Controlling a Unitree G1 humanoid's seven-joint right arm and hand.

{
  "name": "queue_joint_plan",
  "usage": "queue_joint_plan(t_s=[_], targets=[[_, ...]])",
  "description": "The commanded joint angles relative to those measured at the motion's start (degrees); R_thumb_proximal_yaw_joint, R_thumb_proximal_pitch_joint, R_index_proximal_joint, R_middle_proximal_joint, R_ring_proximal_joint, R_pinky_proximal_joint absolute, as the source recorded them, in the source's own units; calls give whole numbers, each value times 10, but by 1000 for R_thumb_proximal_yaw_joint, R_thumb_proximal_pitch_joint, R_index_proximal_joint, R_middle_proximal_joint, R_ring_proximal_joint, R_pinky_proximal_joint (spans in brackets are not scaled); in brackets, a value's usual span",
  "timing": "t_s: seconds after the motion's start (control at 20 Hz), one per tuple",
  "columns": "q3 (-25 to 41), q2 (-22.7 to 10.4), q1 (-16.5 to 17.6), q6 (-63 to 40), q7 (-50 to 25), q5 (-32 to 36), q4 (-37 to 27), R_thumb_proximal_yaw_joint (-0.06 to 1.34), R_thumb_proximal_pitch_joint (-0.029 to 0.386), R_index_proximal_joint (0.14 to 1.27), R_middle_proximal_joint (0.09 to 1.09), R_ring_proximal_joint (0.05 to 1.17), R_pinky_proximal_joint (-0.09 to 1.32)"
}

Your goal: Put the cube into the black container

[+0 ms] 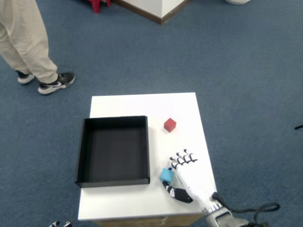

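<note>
The small light-blue cube [166, 174] sits on the white square-topped bench [142, 105], just beside the front right corner of the black container, outside it. The robot's white right hand [185, 176] is touching it from the right: the fingers [183, 158] with dark tips curl just past the cube's far side and the dark thumb [176, 193] lies at its near side. Whether the hand is truly clamping the cube or only resting against it cannot be told from this view.

The shallow black rectangular container [113, 182] lies open-topped on the left half of the bench, with nothing visible inside. A small red cube [170, 125] stands apart from the hand, farther back on the bench, near the container's back right corner.

Around the bench is blue carpet [246, 94]. At upper left stand a person's legs in beige trousers [23, 38] and dark sneakers [56, 84].
</note>
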Motion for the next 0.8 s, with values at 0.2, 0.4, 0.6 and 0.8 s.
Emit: queue_joint_plan(t_s=[0.2, 0.4, 0.6, 0.8], targets=[[-2, -12, -22, -41, -93, 1, -3, 1218, 135, 1110, 327, 247, 144], [5, -12, -29, -66, -160, -12, -10, 1216, 137, 1110, 321, 243, 147], [3, -13, -34, -91, -207, -13, -13, 1216, 140, 1101, 310, 232, 131], [14, -17, -87, -127, -327, -55, -68, 1216, 137, 1106, 309, 231, 135]])
